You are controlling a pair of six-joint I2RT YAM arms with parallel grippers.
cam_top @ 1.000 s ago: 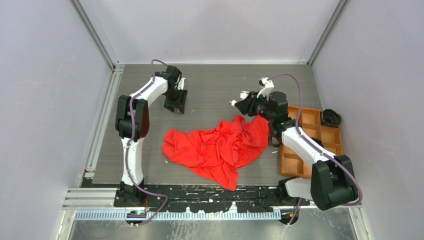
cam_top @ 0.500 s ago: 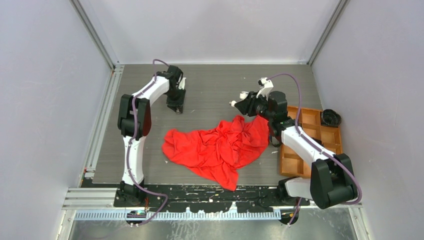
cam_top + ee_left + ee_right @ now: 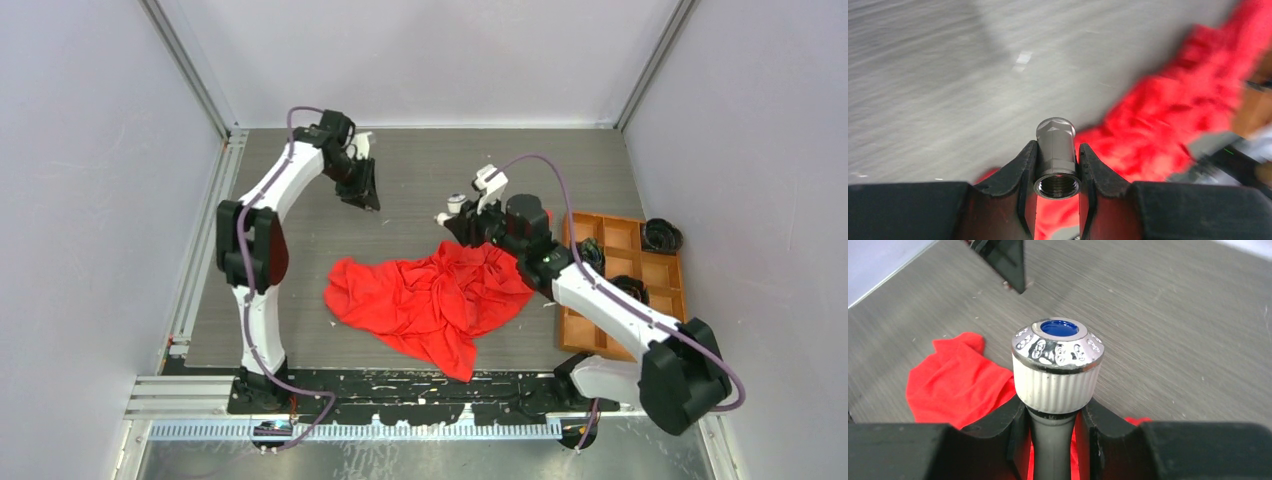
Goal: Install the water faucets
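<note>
The water faucet [image 3: 1058, 355] has a ribbed white knob with a chrome cap and a blue centre. My right gripper [image 3: 1054, 407] is shut on its grey stem just under the knob. In the top view the faucet [image 3: 453, 206] hangs over the far edge of the red cloth [image 3: 430, 300], held by the right gripper [image 3: 462, 222]. A small grey metal fitting [image 3: 1054, 131] with a threaded bore is clamped between the fingers of my left gripper [image 3: 1056, 147]. The left gripper [image 3: 366, 190] is held above the table at the back left, apart from the faucet.
The crumpled red cloth [image 3: 958, 380] covers the middle of the grey table [image 3: 560, 170]. An orange compartment tray [image 3: 625, 240] sits at the right, with black coiled parts in it. Grey walls close in the table on three sides.
The left gripper closed on the grey fitting and rose from the table, tilting toward the centre. The right arm carried the faucet leftward, closer to the left gripper.
</note>
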